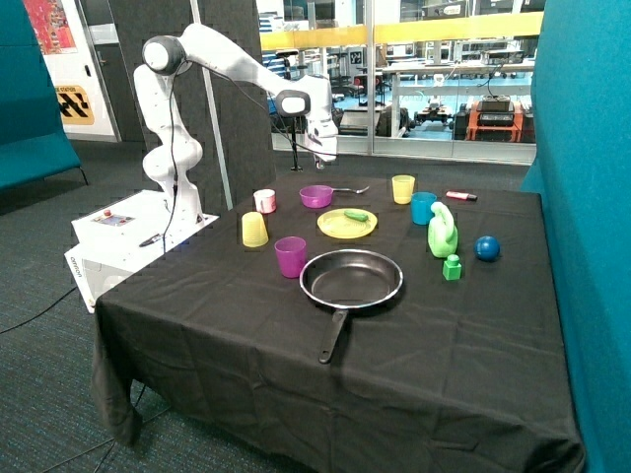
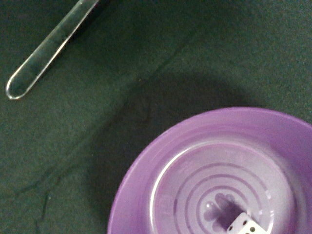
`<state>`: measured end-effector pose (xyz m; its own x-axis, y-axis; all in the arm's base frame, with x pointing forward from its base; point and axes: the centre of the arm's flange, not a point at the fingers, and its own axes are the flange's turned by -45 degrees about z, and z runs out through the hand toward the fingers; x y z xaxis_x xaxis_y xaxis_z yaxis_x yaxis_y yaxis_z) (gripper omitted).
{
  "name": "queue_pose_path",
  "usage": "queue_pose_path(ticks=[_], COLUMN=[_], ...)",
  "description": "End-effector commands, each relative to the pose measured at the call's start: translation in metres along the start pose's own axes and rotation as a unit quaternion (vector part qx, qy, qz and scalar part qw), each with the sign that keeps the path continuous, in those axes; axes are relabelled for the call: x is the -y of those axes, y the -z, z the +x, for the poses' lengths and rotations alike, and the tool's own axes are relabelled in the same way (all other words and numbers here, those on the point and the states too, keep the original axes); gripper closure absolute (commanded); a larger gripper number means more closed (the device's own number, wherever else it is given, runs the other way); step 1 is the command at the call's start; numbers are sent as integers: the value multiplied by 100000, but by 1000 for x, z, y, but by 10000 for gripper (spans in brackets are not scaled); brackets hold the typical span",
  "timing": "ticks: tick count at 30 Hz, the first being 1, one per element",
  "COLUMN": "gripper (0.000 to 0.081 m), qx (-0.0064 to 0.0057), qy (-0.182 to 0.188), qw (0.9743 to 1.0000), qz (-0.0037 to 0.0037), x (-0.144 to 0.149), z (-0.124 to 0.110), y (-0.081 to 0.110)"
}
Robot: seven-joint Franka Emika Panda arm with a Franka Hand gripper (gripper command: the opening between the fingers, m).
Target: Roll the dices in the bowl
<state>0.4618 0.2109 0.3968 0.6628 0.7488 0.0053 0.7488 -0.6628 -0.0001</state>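
A: Purple bowl (image 1: 316,196) sits on the tabletop (image 1: 394,335) beside the yellow plate (image 1: 347,224); our tool (image 1: 323,154) hangs above it, apart.

B: Contents? We log 1 white die (image 2: 243,225) on the bowl floor. A fork (image 2: 48,46) lies just beside.

A: Tool opening: we cannot tell.

B: Next move, we judge, is straight down.

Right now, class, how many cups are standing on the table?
5. A white cup beside the bowl; a yellow cup upside down; a purple cup by the pan; a yellow cup and a blue cup past the plate.
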Motion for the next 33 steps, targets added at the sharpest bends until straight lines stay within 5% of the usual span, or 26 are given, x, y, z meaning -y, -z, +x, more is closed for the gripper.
queue_pose_path(ticks=[1, 19, 33], gripper=[296, 311, 450], qx=[265, 265, 264], qy=[-471, -2667, -8367], qw=[99999, 99964, 99649], qz=[-9, -14, -30], x=[-2, -29, -85], z=[5, -10, -42], y=[-1, 6, 22])
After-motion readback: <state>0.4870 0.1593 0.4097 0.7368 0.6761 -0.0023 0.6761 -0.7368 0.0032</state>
